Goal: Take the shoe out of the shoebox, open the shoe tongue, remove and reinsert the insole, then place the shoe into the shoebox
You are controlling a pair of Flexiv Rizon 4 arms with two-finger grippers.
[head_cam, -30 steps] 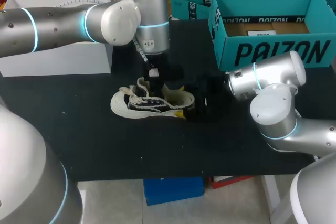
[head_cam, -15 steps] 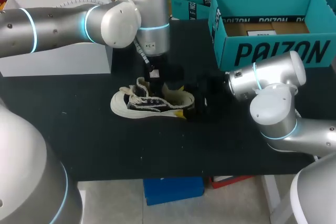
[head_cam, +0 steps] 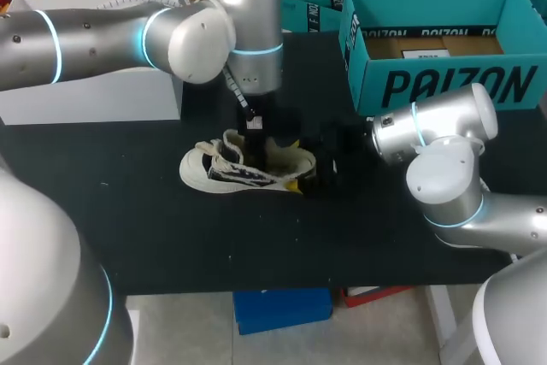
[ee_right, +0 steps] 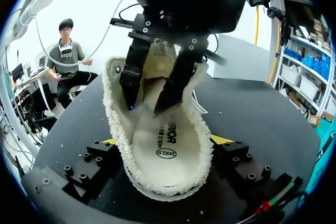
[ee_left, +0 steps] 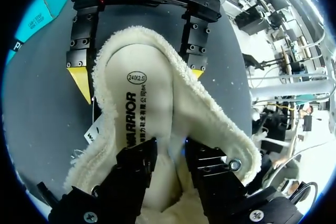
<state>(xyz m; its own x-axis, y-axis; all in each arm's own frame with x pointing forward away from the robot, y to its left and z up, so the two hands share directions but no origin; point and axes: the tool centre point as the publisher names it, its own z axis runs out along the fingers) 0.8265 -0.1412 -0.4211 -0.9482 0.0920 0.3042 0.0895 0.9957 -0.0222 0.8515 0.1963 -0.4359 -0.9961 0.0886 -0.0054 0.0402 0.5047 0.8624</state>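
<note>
A cream sneaker [head_cam: 231, 173] with fleece lining lies on the black table, toe to the left. Its insole [ee_left: 137, 124] sits flat inside, as the right wrist view also shows [ee_right: 164, 148]. My left gripper [head_cam: 256, 144] points straight down into the shoe's mouth. Its dark fingers [ee_left: 137, 163] stand a little apart over the insole and hold nothing, so the left gripper [ee_left: 169, 145] is open. From the right, my right gripper [head_cam: 293, 163] clasps the heel. Its yellow-tipped fingers [ee_right: 111, 141] press the fleece collar from both sides. The teal shoebox [head_cam: 444, 85] stands open at the back right.
A white box [head_cam: 94, 96] stands at the table's left rear, under my left arm. A second teal box [head_cam: 309, 8] stands behind the shoe. My right arm's elbow [head_cam: 444, 181] hangs over the table's right front. Bare black table lies in front of the shoe.
My left gripper's fingers have parted inside the shoe, and its wrist has shifted slightly right. The shoe's tongue and laces have settled a little. The right arm has kept still.
</note>
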